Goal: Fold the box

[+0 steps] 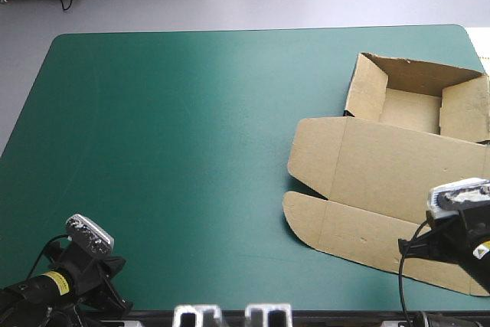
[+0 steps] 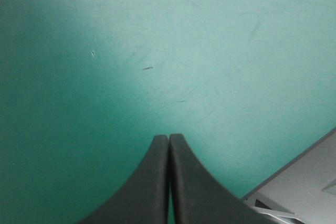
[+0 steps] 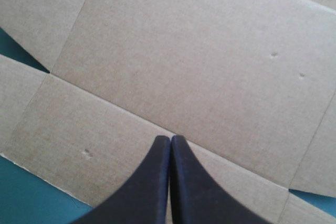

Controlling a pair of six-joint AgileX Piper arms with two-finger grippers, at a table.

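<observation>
Teal-green cover of the bench (image 1: 191,151), stretching widely to the left of the box (image 1: 398,166). The bench's right edge runs close along the box's right side. Judged risk: the smooth cover gives little hold, so a push on the brown board may slide the whole box toward that edge instead of bending a crease.

The tray (image 1: 413,105), walls raised, forms the box's far end. The lid panel (image 1: 390,170) and the front flap (image 1: 352,231) lie flat at its near end. Second risk: pressure placed off a score line may buckle the lid panel, or tip the light tray and spring its tucked walls.

The right hand (image 3: 169,139), fingers pressed together into one point and holding nothing, hangs over the box's near end. Its tips are above the crease between lid panel and front flap. They do not touch the board.

The left hand (image 2: 168,137), likewise narrowed to a point and holding nothing, is well apart from the box, far to its left over the cover.
</observation>
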